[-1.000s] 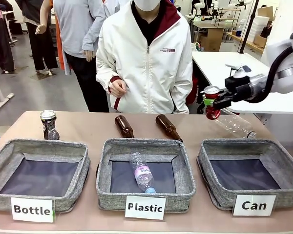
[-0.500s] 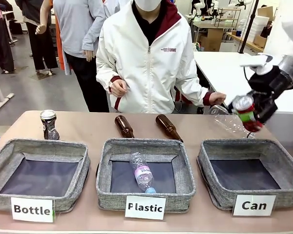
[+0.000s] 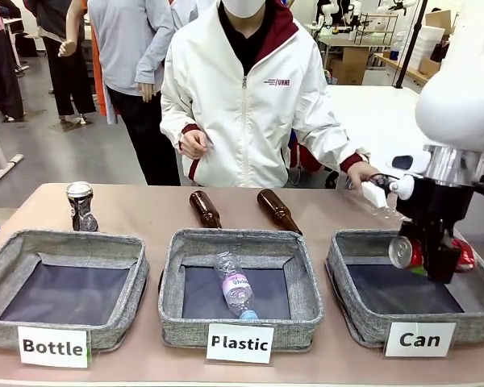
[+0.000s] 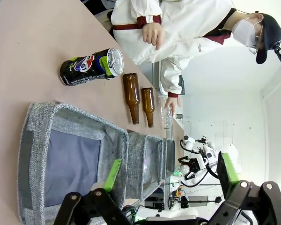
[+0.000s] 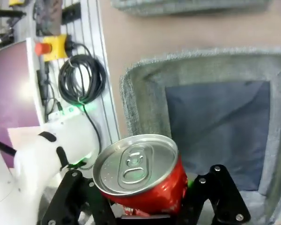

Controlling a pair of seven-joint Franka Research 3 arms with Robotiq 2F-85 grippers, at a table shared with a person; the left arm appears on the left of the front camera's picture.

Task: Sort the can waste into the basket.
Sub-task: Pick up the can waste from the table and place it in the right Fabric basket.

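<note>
Right gripper (image 3: 431,260) of mine is clamped shut across the middle of the red can (image 3: 402,251), one finger on each side of its body. I hold it over the inside of the basket (image 3: 369,321) with the white "Can" label (image 3: 420,339), about level with the rim and toward its far right part. The can lies on its side in my grip. In the front view its long axis runs left to right, with the silver top and pull tab facing the middle basket marked "Plastic" (image 3: 171,316) and the red base sticking out past my fingers on the other side. From my right wrist the red can (image 5: 140,176) shows its lid to the camera, and the basket's dark lining (image 5: 220,122) lies beyond it.

My left gripper (image 4: 171,187) hangs with its jaws wide apart and nothing between them, off to the side of the basket labelled "Bottle" (image 3: 133,282).

The second can, silver and dark with coloured print (image 3: 81,206), stands upright on the table behind the "Bottle" basket, top up, its body dented. Two brown glass bottles (image 3: 204,209) lie on the table behind the "Plastic" basket, well apart from both cans
</note>
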